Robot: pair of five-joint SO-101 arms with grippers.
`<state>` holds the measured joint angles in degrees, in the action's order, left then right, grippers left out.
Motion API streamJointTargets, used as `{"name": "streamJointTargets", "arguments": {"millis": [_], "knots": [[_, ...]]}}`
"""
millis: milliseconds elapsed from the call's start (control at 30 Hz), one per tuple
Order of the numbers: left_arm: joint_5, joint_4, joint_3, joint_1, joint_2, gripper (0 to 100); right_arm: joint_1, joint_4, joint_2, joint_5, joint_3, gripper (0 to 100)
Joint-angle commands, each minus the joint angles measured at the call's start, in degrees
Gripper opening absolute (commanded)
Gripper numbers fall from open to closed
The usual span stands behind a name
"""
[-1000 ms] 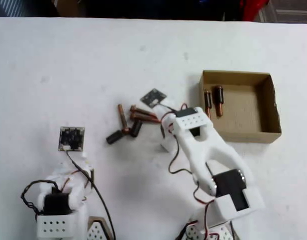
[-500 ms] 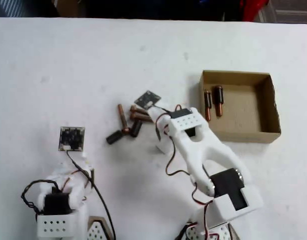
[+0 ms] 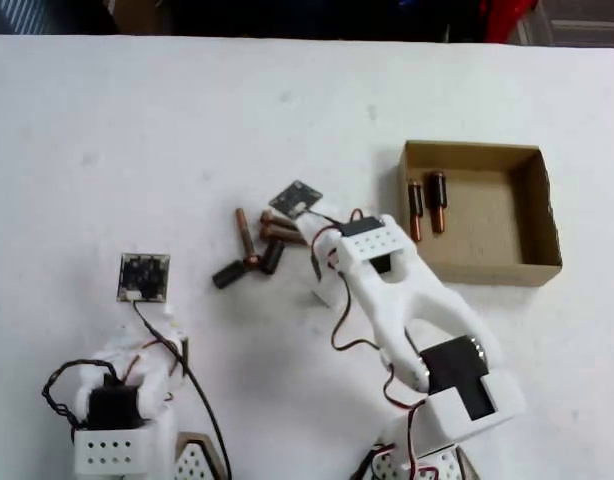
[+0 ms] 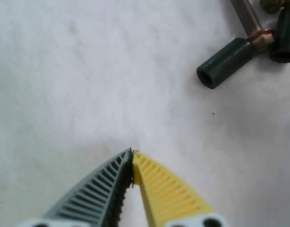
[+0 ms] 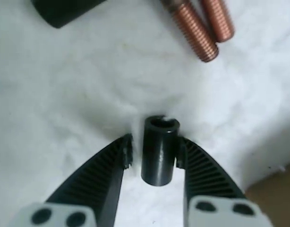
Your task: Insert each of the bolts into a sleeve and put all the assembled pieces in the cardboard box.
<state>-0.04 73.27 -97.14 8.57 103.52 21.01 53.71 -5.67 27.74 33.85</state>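
Now my right pincer (image 5: 153, 144) stands partly open around a short black sleeve (image 5: 159, 151) resting on the desk (image 5: 64, 94), jaws just beside its flanks, nothing clamped yet. The sleeve looks light, rigid and smooth, likely to slip or roll, so I judge a squeeze across its middle best. Copper bolts (image 5: 197, 33) lie near. My left pincer (image 4: 132, 161) is closed and empty.
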Motion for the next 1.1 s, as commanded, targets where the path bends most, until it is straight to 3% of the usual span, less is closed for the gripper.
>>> {"name": "streamJointTargets", "arguments": {"millis": [0,167,733,1067], "knots": [[-0.5,0.4,0.2,0.4,1.3,2,-2.6,-2.1,-0.5,0.3,-0.4,12.4],[-0.5,0.4,0.2,0.4,1.3,2,-2.4,-2.1,-0.5,0.3,-0.4,1.3],[-0.5,0.4,0.2,0.4,1.3,2,-2.2,-1.7,1.8,0.3,-1.8,1.7],[-0.5,0.4,0.2,0.4,1.3,2,-2.1,3.3,19.7,-0.3,-1.9,1.7]]}}
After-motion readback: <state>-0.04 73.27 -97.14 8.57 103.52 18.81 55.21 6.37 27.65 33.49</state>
